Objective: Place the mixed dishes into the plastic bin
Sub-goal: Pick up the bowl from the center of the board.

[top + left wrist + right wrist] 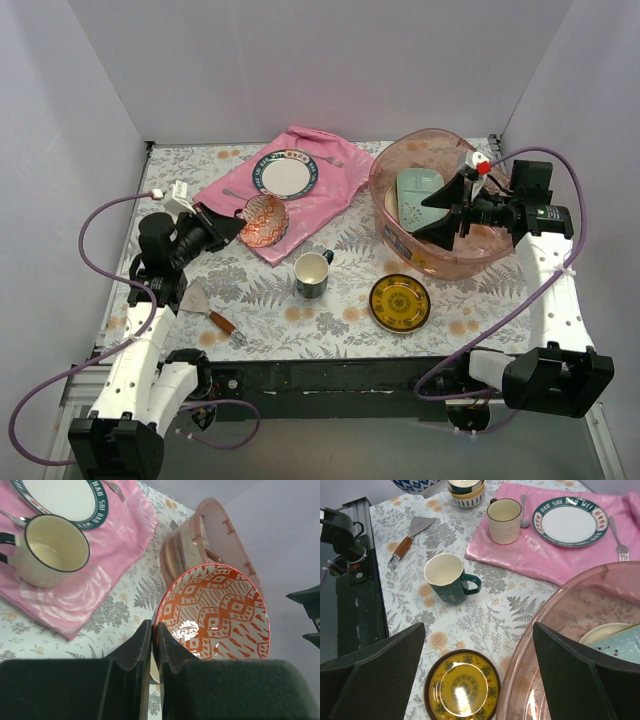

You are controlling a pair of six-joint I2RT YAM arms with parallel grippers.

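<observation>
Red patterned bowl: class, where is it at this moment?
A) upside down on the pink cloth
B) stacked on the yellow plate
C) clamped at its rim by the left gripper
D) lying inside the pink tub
C: in the left wrist view, the left gripper has its fingers closed on the rim of the bowl, which is tilted with its inside facing the camera.

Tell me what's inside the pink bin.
A pale green tray lies in the bin, on a cream plate of which only the rim shows. The right gripper blocks part of the inside; anything there, or under the tray, cannot be seen.
</observation>
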